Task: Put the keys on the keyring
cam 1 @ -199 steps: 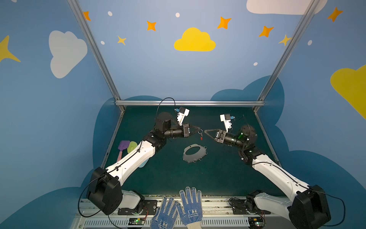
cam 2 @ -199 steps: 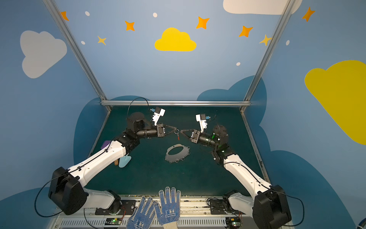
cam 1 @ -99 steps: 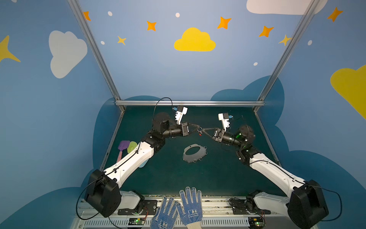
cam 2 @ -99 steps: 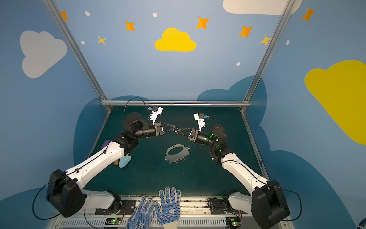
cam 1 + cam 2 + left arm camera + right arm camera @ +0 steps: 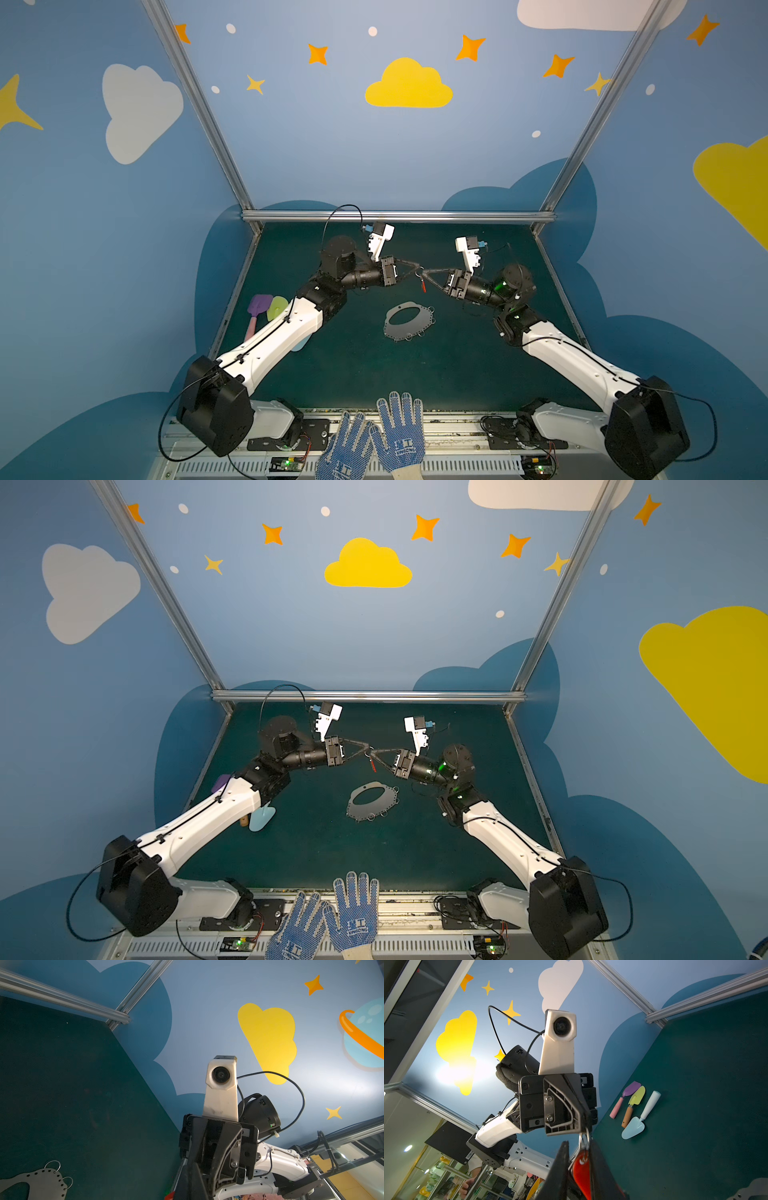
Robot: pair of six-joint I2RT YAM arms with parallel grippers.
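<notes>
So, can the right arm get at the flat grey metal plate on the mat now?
Probably yes: the flat grey metal plate lies uncovered near the right arm, nothing between. But its fingers flank the red plastic tag.

two robot arms (image 5: 282, 336), two blue gloves (image 5: 401, 428), three toy shovels, namely a purple shovel (image 5: 631, 1087), a yellow shovel (image 5: 638, 1095) and a pale blue shovel (image 5: 633, 1128), one grey plate (image 5: 405, 333) and one red key tag (image 5: 582, 1172)
</notes>
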